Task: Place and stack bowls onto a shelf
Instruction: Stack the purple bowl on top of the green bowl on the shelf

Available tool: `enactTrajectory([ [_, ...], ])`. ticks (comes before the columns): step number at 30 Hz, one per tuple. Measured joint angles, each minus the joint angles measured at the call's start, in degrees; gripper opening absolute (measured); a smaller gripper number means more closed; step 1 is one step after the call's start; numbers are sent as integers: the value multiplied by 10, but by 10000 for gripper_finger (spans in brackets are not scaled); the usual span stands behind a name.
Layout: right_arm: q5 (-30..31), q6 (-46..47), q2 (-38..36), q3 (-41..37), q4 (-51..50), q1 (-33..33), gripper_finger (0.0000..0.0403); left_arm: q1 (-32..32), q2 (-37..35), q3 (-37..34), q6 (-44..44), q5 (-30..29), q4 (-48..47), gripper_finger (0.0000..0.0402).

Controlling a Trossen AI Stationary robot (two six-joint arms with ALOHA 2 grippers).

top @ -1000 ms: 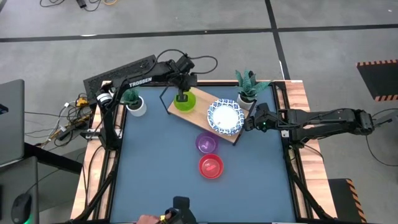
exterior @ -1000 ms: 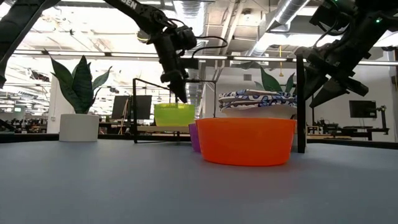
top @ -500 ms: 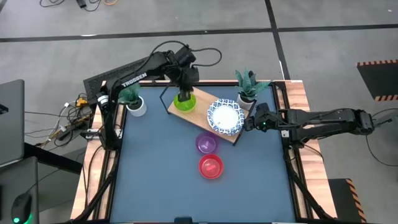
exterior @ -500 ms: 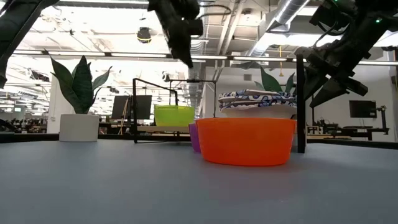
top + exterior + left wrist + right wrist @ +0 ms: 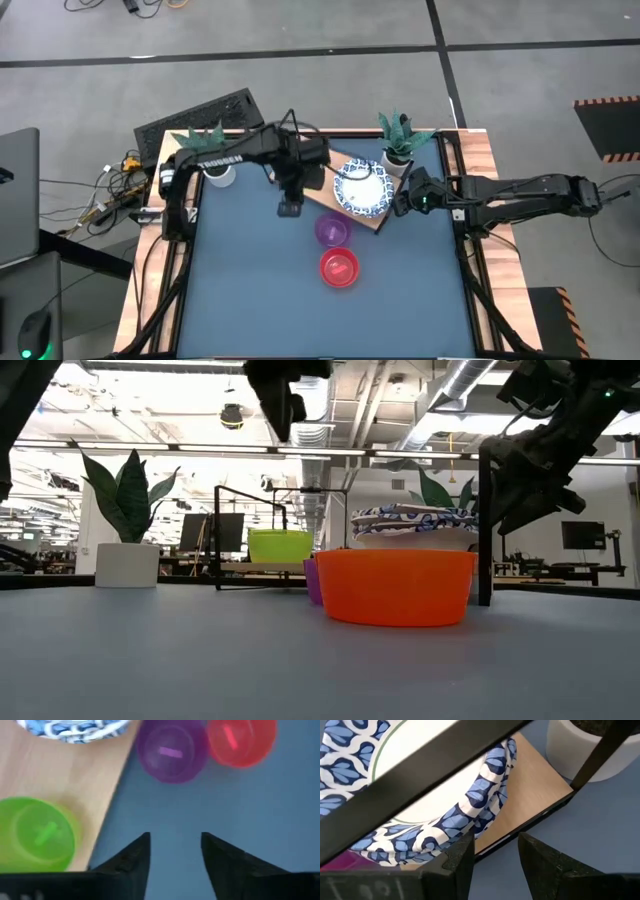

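Left gripper [image 5: 172, 851] hovering released, empty, beside the light wooden shelf [image 5: 75, 785].
Small green plastic bowl [image 5: 37, 832] sitting on that shelf; right gripper [image 5: 492, 852] waiting released at its right corner.

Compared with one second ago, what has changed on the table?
The left tool rose from above the green bowl and moved out above the blue tabletop, fingers open. The green bowl stays on the shelf. The right tool, the purple bowl and the red bowl did not move.

Near tabletop [image 5: 250, 290] bare; purple bowl [image 5: 332, 231], red bowl [image 5: 340, 267] block shelf [image 5: 322, 172] front.
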Motion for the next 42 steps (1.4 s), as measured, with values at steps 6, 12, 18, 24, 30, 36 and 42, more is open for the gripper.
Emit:
enactTrajectory([
  [6,0,-12,0,0,0,0,178,-53,2,-30,-277,-147,41,199],
  [12,-2,-31,0,1,0,0,178,-91,1,-103,-521,-226,70,199],
  [18,-12,-40,-1,1,0,0,178,-116,2,-210,-635,-222,240,199],
  [24,-20,-44,-1,1,0,0,178,-125,1,-300,-717,-229,335,198],
  [30,-20,-44,-1,1,0,0,178,-133,1,-352,-777,-256,364,198],
  [36,-21,-37,-1,1,0,0,178,-144,1,-375,-795,-240,441,198],
  [42,-24,-35,-1,1,0,0,178,-147,1,-375,-815,-244,441,198],
])
